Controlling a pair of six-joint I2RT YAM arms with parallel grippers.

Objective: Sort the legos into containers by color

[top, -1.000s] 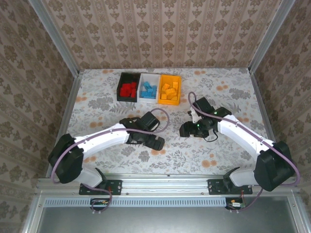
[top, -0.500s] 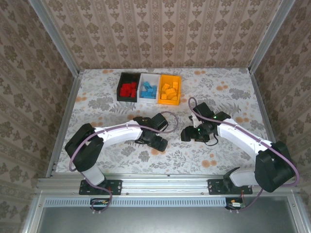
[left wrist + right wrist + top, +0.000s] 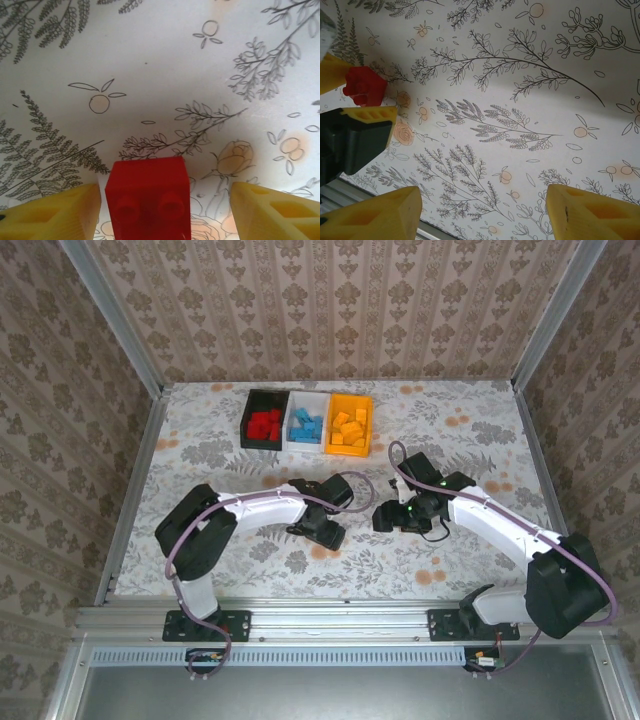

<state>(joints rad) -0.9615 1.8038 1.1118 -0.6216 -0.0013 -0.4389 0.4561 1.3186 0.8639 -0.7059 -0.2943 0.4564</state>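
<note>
Left gripper (image 3: 164,194), jaws parted, straddles a small red plastic brick (image 3: 147,200) toward the floral worktop's (image 3: 150,50) near edge; right gripper (image 3: 482,200) gapes empty.

A smooth, slightly glossy red plastic brick (image 3: 147,192) lies on the matt, floral-printed table cover (image 3: 150,60).

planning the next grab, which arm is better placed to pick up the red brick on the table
Left. The red brick lies on the table right between the open fingers of the left gripper. The right gripper is open too, but the brick lies off to its side.
</note>
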